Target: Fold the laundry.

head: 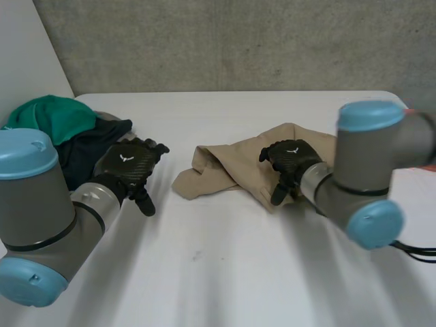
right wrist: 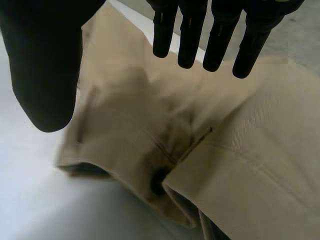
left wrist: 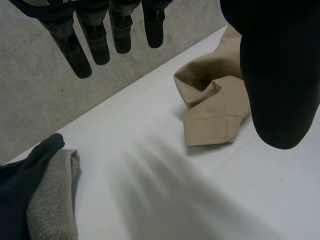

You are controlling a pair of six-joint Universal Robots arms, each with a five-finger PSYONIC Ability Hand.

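Tan garment lies crumpled on the table, right of centre and nearer the far edge than the near one. The button and fly seam suggest trousers, though bunching hides the full outline. Its long axis runs roughly along the far edge, from a folded end pointing at the table's left side to the part passing under the right arm. Right hand is over the garment's middle, fingers straight, thumb apart, nothing clamped; contact with the cloth cannot be confirmed. Left hand hangs over bare table, fingers straight, thumb apart, empty. The garment's folded end lies off its thumb side with bare table between, so the right hand is clearly the nearer. Beside the left hand, toward the far left corner, sits a pile: green cloth, dark cloth, grey cloth. The near half of the table is bare, giving ample room to drag and spread the garment toward the near edge. Judgement: flatten first, then fold.
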